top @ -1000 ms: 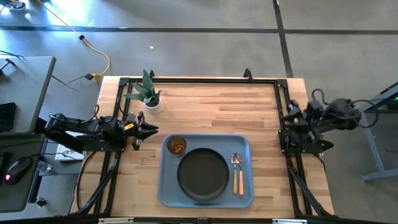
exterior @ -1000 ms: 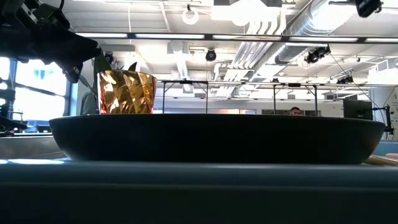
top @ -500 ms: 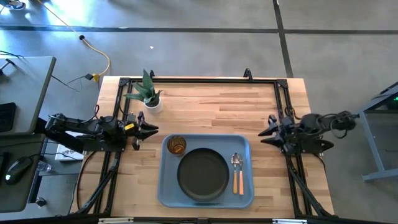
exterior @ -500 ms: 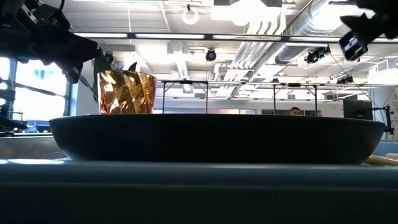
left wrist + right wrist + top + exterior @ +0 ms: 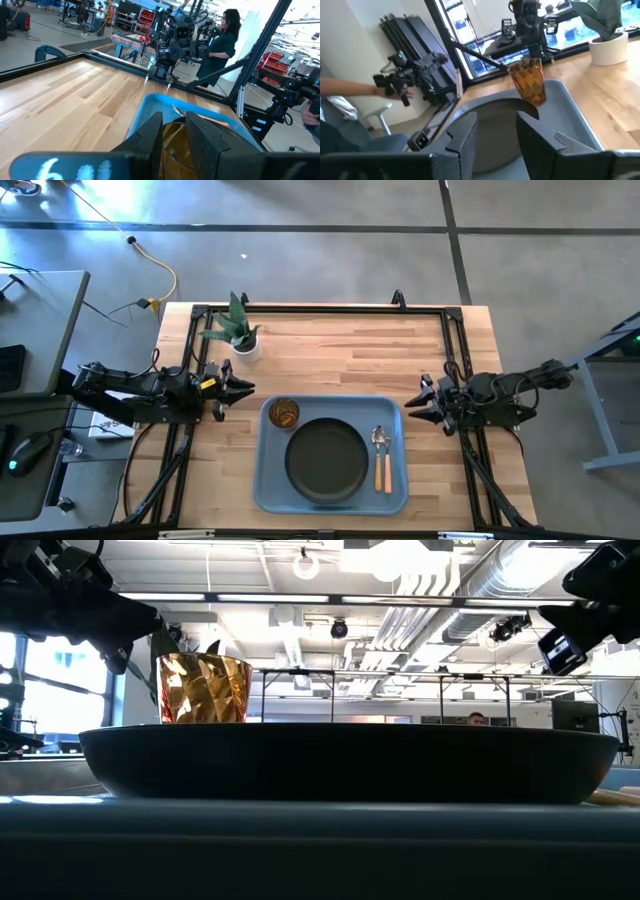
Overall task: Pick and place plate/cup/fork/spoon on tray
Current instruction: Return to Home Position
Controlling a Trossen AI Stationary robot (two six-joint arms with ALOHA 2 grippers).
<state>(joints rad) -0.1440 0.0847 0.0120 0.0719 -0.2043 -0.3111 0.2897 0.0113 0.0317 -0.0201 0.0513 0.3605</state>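
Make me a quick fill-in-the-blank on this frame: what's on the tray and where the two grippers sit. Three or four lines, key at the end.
1. The plate lies in the middle of the ____.
2. The fork and the spoon lie on the plate's ____ side in the high view.
3. The cup stands in the tray's corner nearest the ____ gripper.
4. The right gripper hangs off the tray's right edge with its fingers ____.

Missing words: tray; right; left; open

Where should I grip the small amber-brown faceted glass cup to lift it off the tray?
Judging by its upright pose, come straight down and close across the amber-brown glass cup at its open rim. It stands in a corner of the blue-grey tray, close beside the dark plate, so side access looks tight.
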